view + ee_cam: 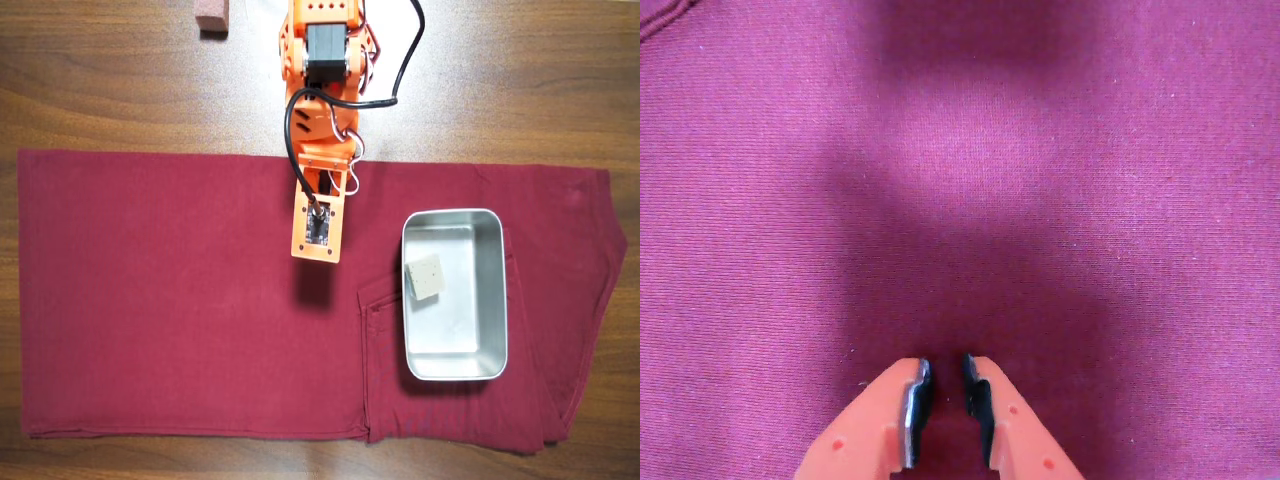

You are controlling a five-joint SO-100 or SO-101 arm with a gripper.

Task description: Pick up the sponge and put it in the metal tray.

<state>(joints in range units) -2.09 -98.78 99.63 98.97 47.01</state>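
The sponge [426, 277], a small grey-beige foam block, lies inside the metal tray [497, 300] against its left wall in the overhead view. The shiny tray sits on the dark red cloth at the right. My orange arm's wrist [317, 225] hangs over the cloth, well left of the tray and apart from it, and hides the fingers from above. In the wrist view my gripper [946, 368] holds nothing. Its black-padded orange jaws stand a narrow gap apart over bare cloth. Sponge and tray are out of the wrist view.
The dark red cloth [160, 290], a pair of trousers laid flat, covers most of the wooden table [100, 80]. A reddish-pink block [211, 15] sits at the table's top edge, left of the arm's base [325, 50].
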